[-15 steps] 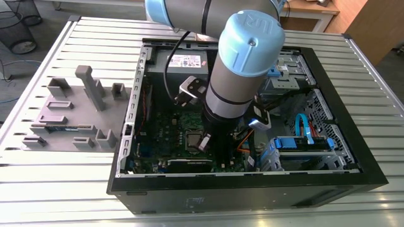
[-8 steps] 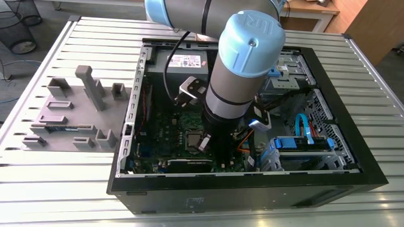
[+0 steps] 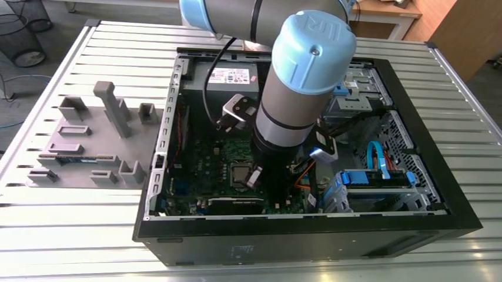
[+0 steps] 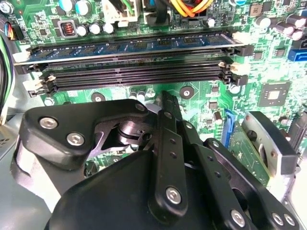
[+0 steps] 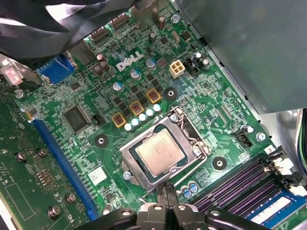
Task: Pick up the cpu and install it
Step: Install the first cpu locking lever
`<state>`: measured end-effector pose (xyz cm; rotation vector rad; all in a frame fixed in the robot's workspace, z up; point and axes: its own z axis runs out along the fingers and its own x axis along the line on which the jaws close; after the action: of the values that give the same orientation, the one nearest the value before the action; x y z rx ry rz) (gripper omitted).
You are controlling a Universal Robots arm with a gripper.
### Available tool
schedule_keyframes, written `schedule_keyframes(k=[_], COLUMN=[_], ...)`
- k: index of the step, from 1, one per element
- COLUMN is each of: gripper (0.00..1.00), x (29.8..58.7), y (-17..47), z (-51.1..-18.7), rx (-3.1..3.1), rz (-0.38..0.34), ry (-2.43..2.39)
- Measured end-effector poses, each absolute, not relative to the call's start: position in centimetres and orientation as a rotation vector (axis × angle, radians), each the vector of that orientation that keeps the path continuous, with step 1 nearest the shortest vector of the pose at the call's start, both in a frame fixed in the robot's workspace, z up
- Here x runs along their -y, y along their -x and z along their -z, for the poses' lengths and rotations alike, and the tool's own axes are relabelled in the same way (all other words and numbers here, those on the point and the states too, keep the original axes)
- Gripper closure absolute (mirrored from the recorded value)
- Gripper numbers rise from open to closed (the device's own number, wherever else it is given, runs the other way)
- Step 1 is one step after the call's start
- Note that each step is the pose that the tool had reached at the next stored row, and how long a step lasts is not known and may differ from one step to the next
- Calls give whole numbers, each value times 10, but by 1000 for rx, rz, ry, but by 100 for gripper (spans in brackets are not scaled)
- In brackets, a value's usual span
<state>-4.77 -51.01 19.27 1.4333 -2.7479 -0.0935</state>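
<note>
The cpu [image 5: 159, 151], a small square chip with a silver-grey top, lies flat in the metal-framed socket [image 5: 134, 170] on the green motherboard [image 5: 86, 91]. In the first wrist view my gripper [image 5: 166, 189] is shut with nothing in it, its thin tips pressed together just beyond the socket frame's edge and apart from the chip. In the second wrist view the black linkage of the gripper [image 4: 165, 98] hangs over the board near the memory slots. In the exterior view the arm reaches down into the open computer case [image 3: 439, 211], with the gripper [image 3: 253, 178] beside the socket [image 3: 237, 174].
Black memory slots [image 4: 134, 74] run close to the gripper, with one blue-labelled stick [image 4: 129, 45] seated in the outer slot. Case walls, a power supply [image 3: 227, 76] and a drive cage with blue cables [image 3: 377, 176] hem in the board. A grey fixture tray [image 3: 86, 141] sits at the exterior view's left.
</note>
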Motion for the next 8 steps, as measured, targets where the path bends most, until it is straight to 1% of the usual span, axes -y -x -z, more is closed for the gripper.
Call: schedule_keyframes(k=[8], gripper=[89], x=[512], y=[47], z=[-192], rx=[2743], rz=[97], ry=[-1457])
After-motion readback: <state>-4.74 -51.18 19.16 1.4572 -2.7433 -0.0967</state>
